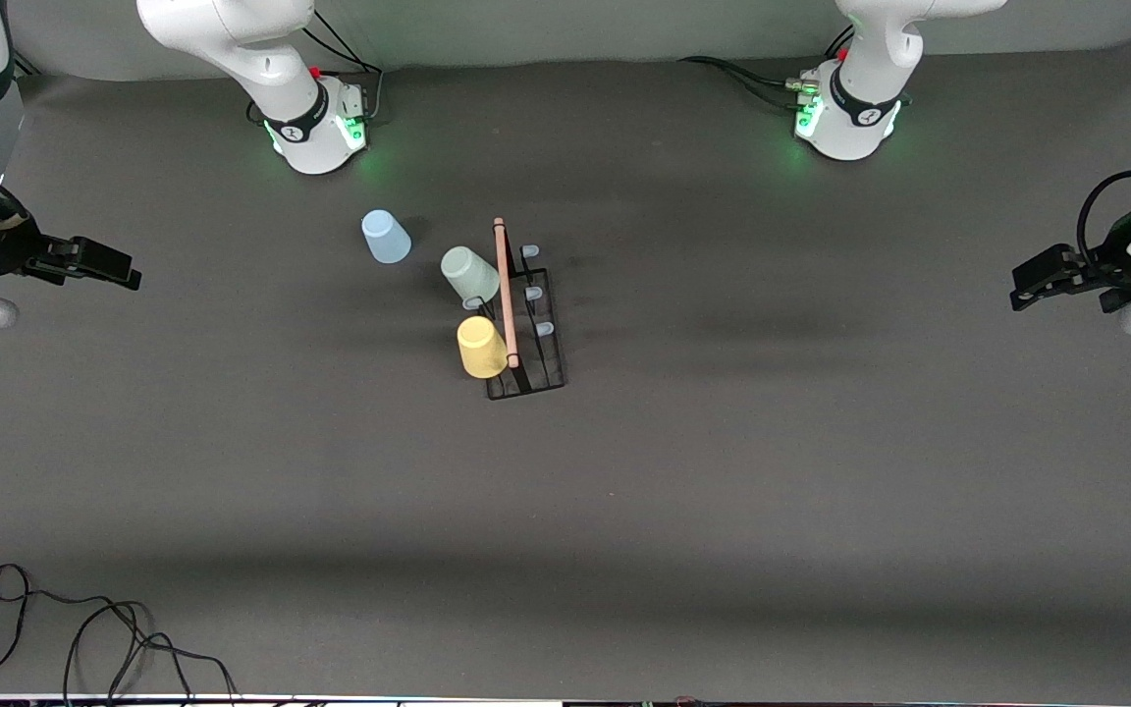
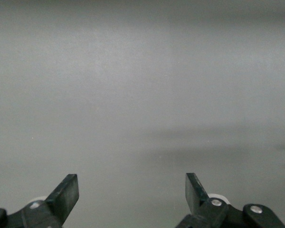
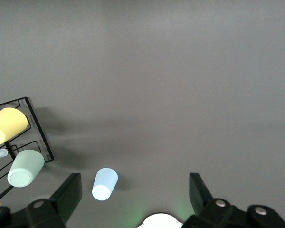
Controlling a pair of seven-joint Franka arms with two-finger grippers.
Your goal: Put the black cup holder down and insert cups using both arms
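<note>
Rack at frame centre, well apart from left gripper and right gripper, both with jaws wide and empty.

Loose black cable on the dark grey table, nearest the front camera

One black cup holder stands on the table. Three cups are in sight: one light blue cup, one pale green cup, one yellow cup. Two arms: left arm, right arm. One loose cable lies at the table's near edge.
</note>
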